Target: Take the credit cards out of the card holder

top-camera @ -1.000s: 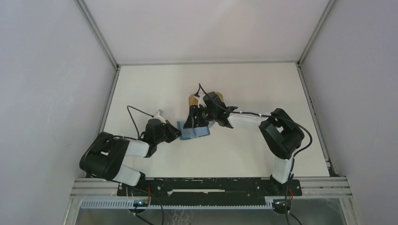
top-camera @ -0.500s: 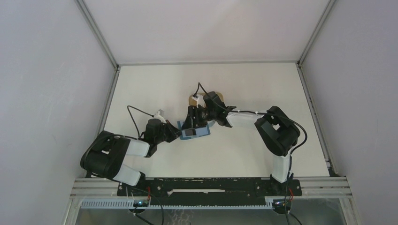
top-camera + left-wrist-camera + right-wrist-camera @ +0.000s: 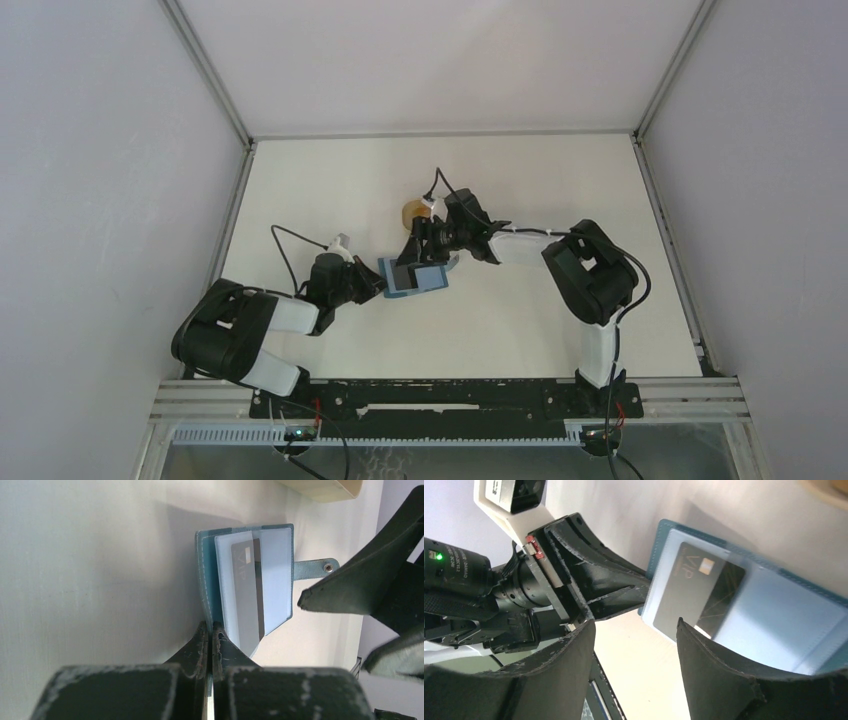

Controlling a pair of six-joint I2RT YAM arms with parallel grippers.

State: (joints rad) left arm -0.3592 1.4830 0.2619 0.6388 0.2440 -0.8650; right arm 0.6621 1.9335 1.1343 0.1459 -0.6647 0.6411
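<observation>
White matte table [image 3: 330, 180] lies under left gripper [image 3: 378, 285] & right gripper [image 3: 405, 262] and runs on past both on every side. Pale grey back wall [image 3: 440, 60] is beyond them. Left wall [image 3: 90, 200] is outboard of left gripper, right wall [image 3: 770, 200] outboard of right gripper. Alu corner posts [image 3: 208, 70] stand at rear. Slotted alu rail [image 3: 690, 395] is behind grippers, at near edge. Light is soft & even, w/ faint shadows.

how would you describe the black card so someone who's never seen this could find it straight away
On the white table, find the open teal-blue folding card holder that the left gripper pinches by one edge. Inside it, in a clear plastic sleeve, sits a thin black rectangular card. It is the only dark thing in the holder, and it bears pale VIP lettering.
</observation>
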